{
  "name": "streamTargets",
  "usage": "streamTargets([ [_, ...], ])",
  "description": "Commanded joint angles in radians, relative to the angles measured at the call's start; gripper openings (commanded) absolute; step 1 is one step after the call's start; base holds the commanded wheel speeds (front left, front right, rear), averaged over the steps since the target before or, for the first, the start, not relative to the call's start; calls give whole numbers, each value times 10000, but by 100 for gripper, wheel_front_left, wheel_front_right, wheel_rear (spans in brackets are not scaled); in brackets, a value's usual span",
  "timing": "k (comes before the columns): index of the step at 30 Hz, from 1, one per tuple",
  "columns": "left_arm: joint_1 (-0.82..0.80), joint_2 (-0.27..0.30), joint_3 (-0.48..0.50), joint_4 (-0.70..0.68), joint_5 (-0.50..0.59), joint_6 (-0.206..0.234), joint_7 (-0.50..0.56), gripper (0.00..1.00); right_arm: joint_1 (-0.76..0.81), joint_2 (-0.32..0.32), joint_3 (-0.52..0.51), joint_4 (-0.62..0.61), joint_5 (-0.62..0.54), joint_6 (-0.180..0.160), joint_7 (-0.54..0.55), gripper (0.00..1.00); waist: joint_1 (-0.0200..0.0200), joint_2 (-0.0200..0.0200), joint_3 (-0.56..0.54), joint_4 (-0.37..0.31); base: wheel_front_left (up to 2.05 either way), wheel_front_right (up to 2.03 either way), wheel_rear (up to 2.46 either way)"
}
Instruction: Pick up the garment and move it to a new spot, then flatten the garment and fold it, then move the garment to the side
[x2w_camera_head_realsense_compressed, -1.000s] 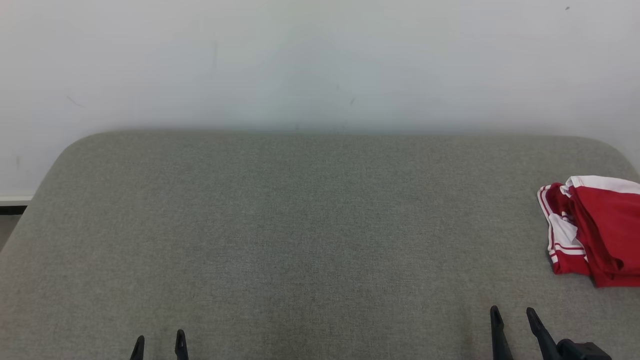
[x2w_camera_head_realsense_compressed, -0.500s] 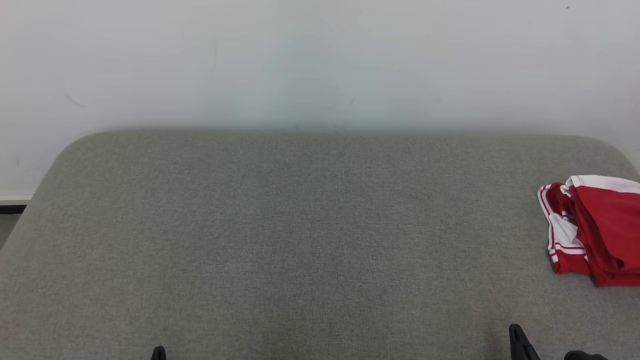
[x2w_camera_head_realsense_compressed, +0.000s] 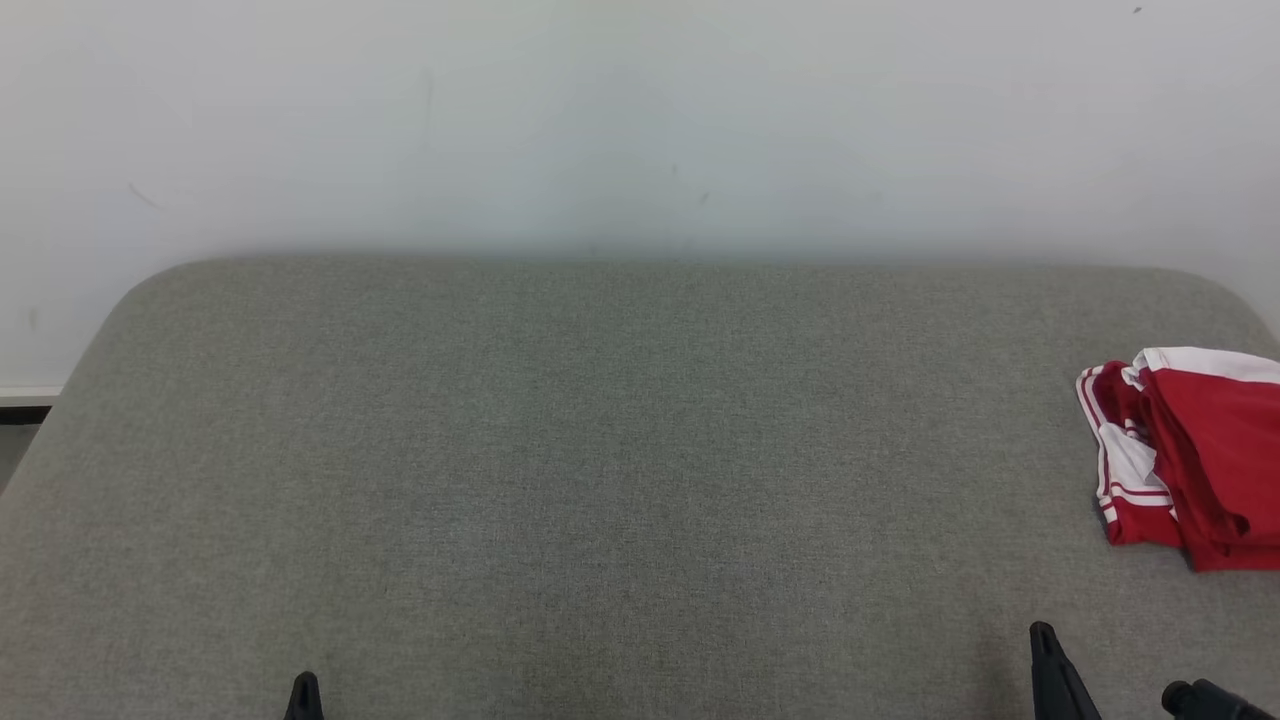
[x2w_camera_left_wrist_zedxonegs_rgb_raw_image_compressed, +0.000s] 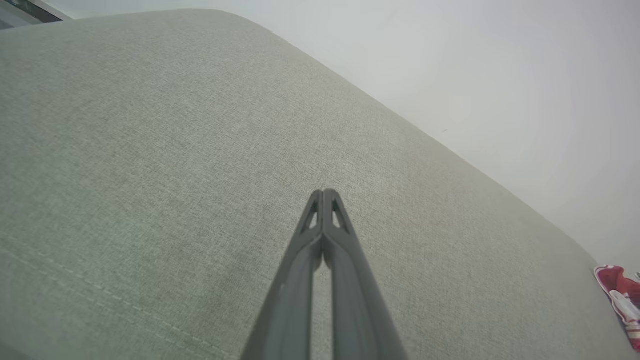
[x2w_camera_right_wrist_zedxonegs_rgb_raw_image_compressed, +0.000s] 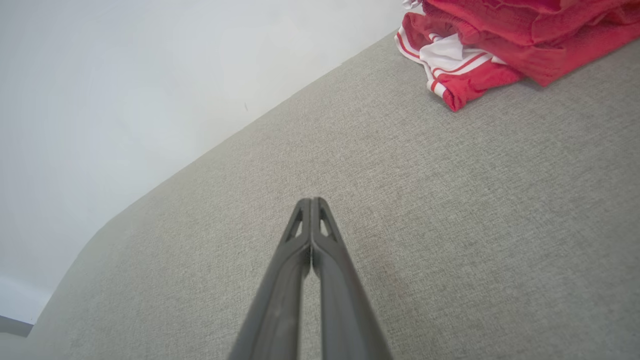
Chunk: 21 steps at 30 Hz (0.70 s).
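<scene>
A red garment (x2w_camera_head_realsense_compressed: 1190, 455) with white stripes lies folded at the right edge of the grey upholstered surface (x2w_camera_head_realsense_compressed: 600, 450). The right wrist view has the garment (x2w_camera_right_wrist_zedxonegs_rgb_raw_image_compressed: 490, 45) at its top right, and the left wrist view catches a corner of the garment (x2w_camera_left_wrist_zedxonegs_rgb_raw_image_compressed: 622, 300) at its far right. My left gripper (x2w_camera_head_realsense_compressed: 303, 695) pokes up at the bottom left, shut with nothing in it (x2w_camera_left_wrist_zedxonegs_rgb_raw_image_compressed: 323, 192). My right gripper (x2w_camera_head_realsense_compressed: 1043, 640) stands at the bottom right, short of the garment, its two fingers pressed together and empty (x2w_camera_right_wrist_zedxonegs_rgb_raw_image_compressed: 311, 201).
A white wall (x2w_camera_head_realsense_compressed: 640, 120) rises directly behind the grey surface. The surface has rounded far corners. A strip of baseboard and floor (x2w_camera_head_realsense_compressed: 25, 405) shows past the left edge.
Both grippers have gone from open to shut. Their tips dropped lower in the head view, then the right one rose a little. The garment has not moved.
</scene>
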Motion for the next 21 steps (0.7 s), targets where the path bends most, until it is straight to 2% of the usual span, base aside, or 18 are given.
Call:
streamTargets([
  [1,-275,30,50,-162,-407,-73,86,0,-276,-13,-45,-191,378,1,58,0,-1,-1,5,0,0,0,0],
  [21,-778,43,282,-172,-3327,-274,848,0,-676,-16,-198,-386,3296,2,708,0,-1,-1,94,-9,0,0,0],
])
